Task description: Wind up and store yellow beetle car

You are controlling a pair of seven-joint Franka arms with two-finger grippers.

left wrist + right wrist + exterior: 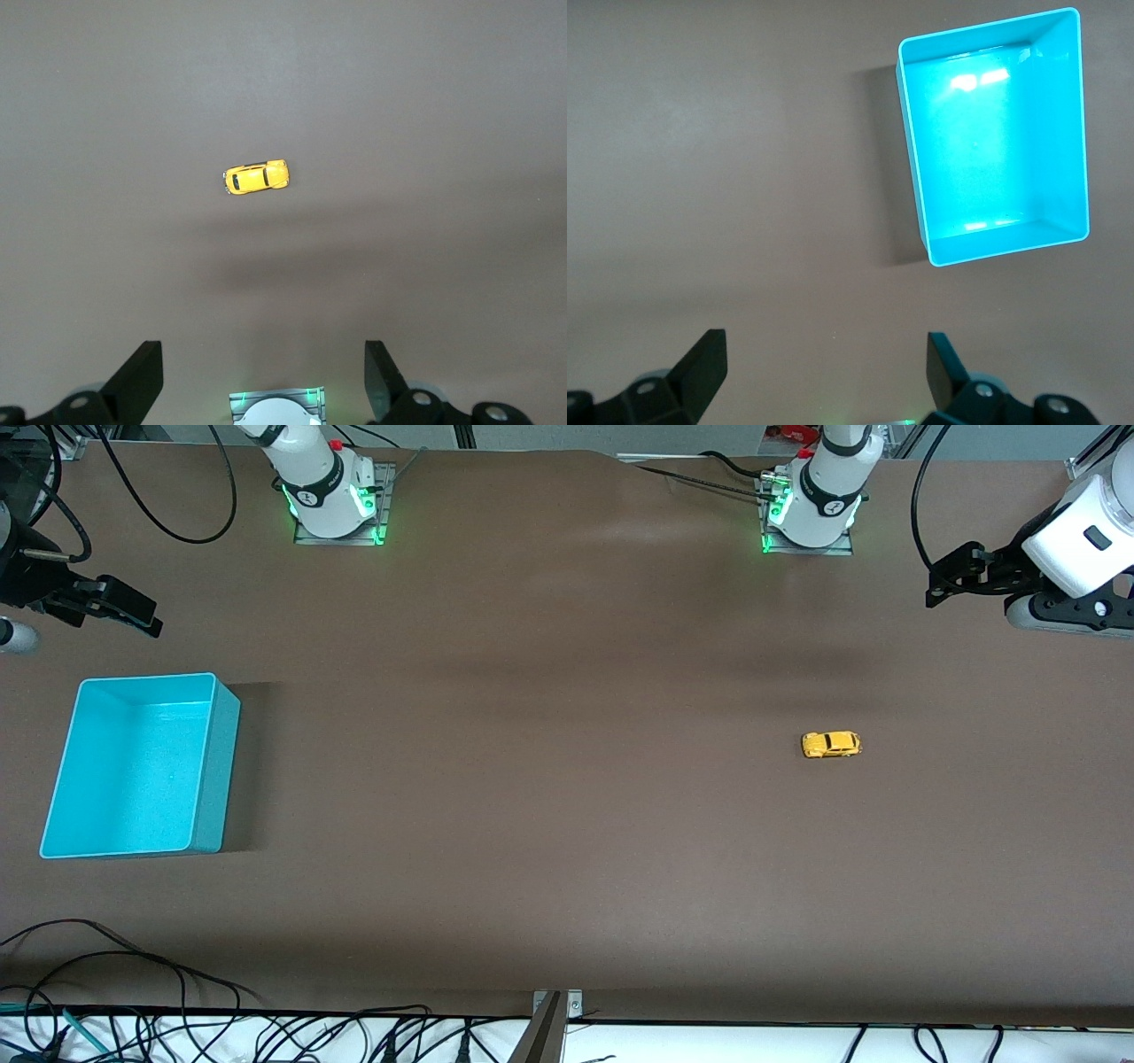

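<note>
Car (831,744), tiny, bright yellow, beetle-rounded, dark windows, upright on table (549,824).

The front camera looks down from high across the table (567,850), facing both arm bases, taking in the whole surface. The left wrist camera peers down from high over the yellow beetle car (256,178), sharing it (831,744) with the front view. The right wrist camera looks down over the turquoise bin (992,133), shared likewise (142,766).

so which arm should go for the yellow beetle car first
Left, probably. The yellow beetle car sits toward the left arm's end of the table, in the left wrist view, with the left gripper open. The right gripper is near the turquoise bin.
</note>
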